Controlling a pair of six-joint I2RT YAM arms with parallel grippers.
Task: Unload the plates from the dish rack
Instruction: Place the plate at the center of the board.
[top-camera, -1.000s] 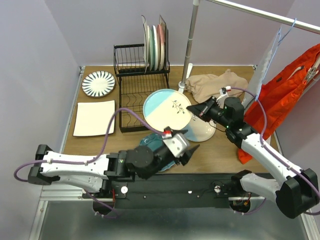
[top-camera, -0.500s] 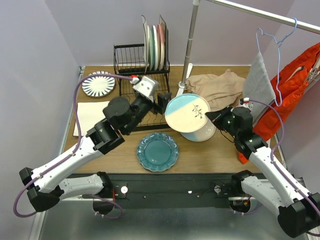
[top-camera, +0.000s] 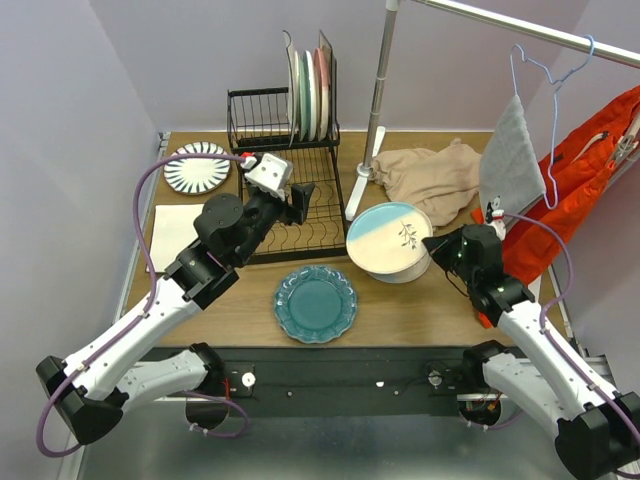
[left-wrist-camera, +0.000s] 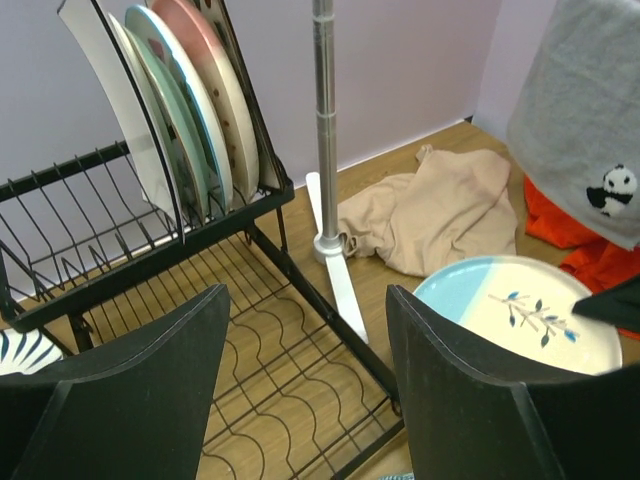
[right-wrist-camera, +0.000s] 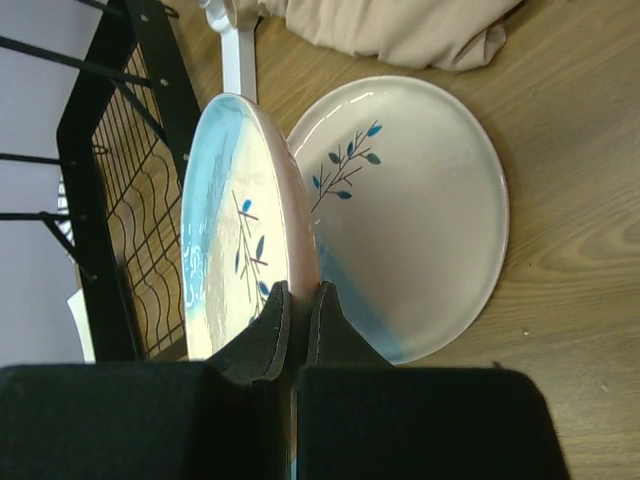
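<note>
Several plates (top-camera: 308, 90) stand up top in the rack (top-camera: 262, 115). Left gripper (left-wrist-camera: 305, 297) is wide open beside it, holding nothing; right gripper (right-wrist-camera: 297, 300) pinches a blue plate (right-wrist-camera: 235, 230) by the rim, tilted over a second plate (right-wrist-camera: 420, 220).

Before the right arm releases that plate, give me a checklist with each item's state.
1. Grip: right gripper pinched shut on the cream-blue plate rim: ok.
2. Landing spot: lower plate lies flat beneath: ok.
3. Held plate touching the lower plate: cannot tell.
4. Spare hand: left gripper open, empty: ok.
5. Left arm's reach to the upright plates: not ok, short of them.
6. Unloading: dish rack emptied: not ok.
</note>
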